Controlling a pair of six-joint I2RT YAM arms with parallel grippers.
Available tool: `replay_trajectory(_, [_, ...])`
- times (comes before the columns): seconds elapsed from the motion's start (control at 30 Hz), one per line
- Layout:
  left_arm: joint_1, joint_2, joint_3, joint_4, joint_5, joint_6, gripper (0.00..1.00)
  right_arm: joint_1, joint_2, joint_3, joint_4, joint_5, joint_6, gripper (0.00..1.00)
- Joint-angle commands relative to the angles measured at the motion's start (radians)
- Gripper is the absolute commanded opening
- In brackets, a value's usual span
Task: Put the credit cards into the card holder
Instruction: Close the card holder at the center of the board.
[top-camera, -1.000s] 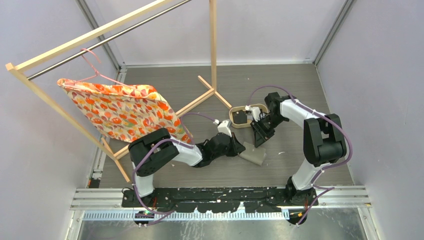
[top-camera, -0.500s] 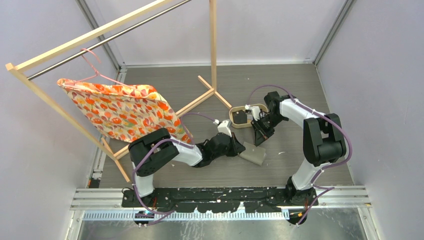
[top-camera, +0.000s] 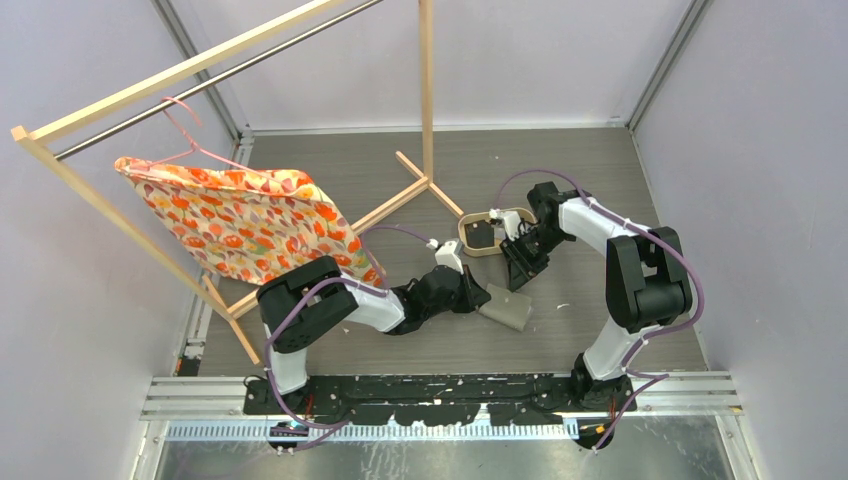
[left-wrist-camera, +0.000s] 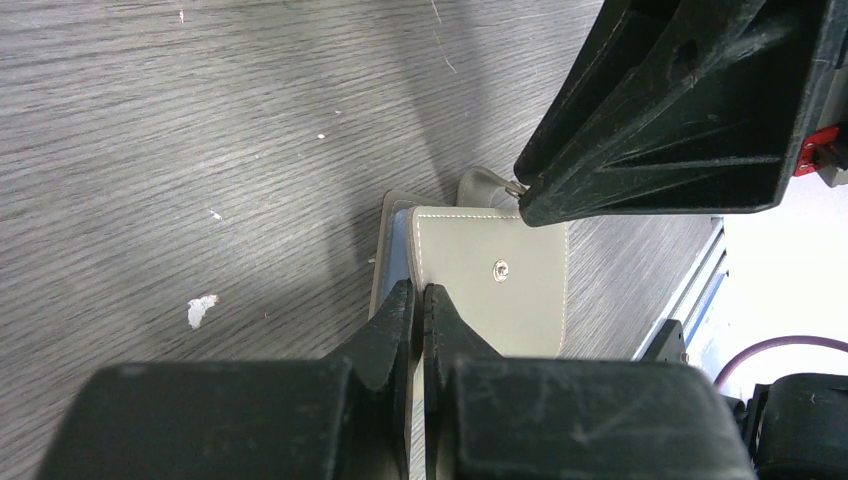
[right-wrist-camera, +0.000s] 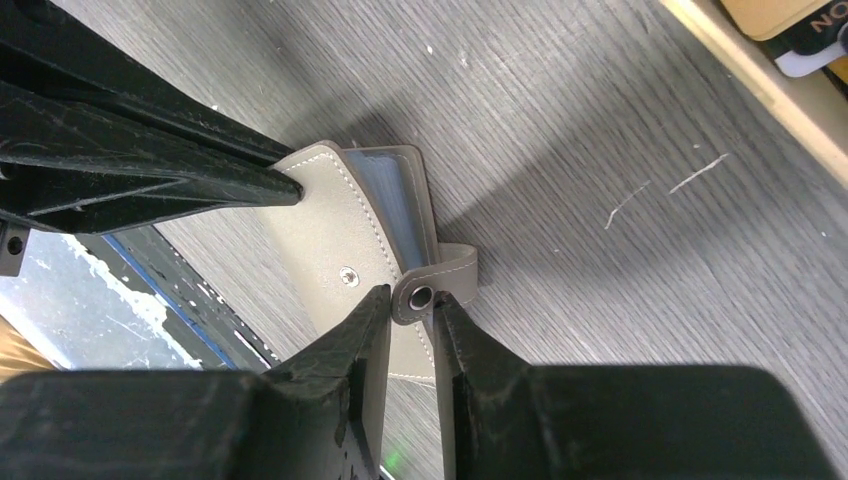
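Observation:
The grey card holder (top-camera: 507, 311) lies on the table between my two grippers. In the left wrist view my left gripper (left-wrist-camera: 420, 290) is shut on the edge of its top flap (left-wrist-camera: 492, 290), lifting it a little off the bluish inside. My right gripper (right-wrist-camera: 412, 295) is closed on the card holder's snap tab (right-wrist-camera: 437, 285); in the top view it (top-camera: 518, 278) hangs over the holder's far edge. The credit cards sit in the oval wooden tray (top-camera: 470, 243): a dark one (top-camera: 483, 234) shows from above, and tan and black ones (right-wrist-camera: 800, 35) show in the right wrist view.
A wooden clothes rack (top-camera: 427, 90) stands at the back left, with a floral cloth (top-camera: 240, 220) on a hanger. Its foot (top-camera: 430, 185) reaches close to the tray. Small white scraps (left-wrist-camera: 200, 310) lie on the tabletop.
My right gripper has shifted slightly away from the near edge with the snap tab in it. The left gripper and the card holder have stayed put.

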Motion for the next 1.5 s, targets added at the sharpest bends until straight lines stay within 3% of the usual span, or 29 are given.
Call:
replay_trajectory(0.0, [0.001, 0.01, 0.014, -0.045, -0.023, 0.019, 0.0, 0.008, -0.016, 0.029, 0.019, 0.012, 0.013, 0.27])
replay_trajectory(0.17, [-0.001, 0.011, 0.013, -0.044, -0.025, 0.019, 0.0, 0.01, -0.006, 0.033, 0.017, 0.01, 0.012, 0.21])
replay_trajectory(0.37, [0.0, 0.015, 0.013, -0.041, -0.025, 0.016, 0.0, 0.01, -0.016, 0.051, -0.022, -0.021, -0.015, 0.02])
replay_trajectory(0.87, [-0.001, -0.001, 0.017, -0.082, -0.052, 0.002, 0.0, 0.01, -0.07, 0.049, -0.109, -0.115, -0.117, 0.01])
replay_trajectory(1.47, [-0.001, -0.015, 0.028, -0.092, -0.044, -0.003, 0.0, 0.119, -0.066, 0.002, -0.123, -0.04, -0.172, 0.01])
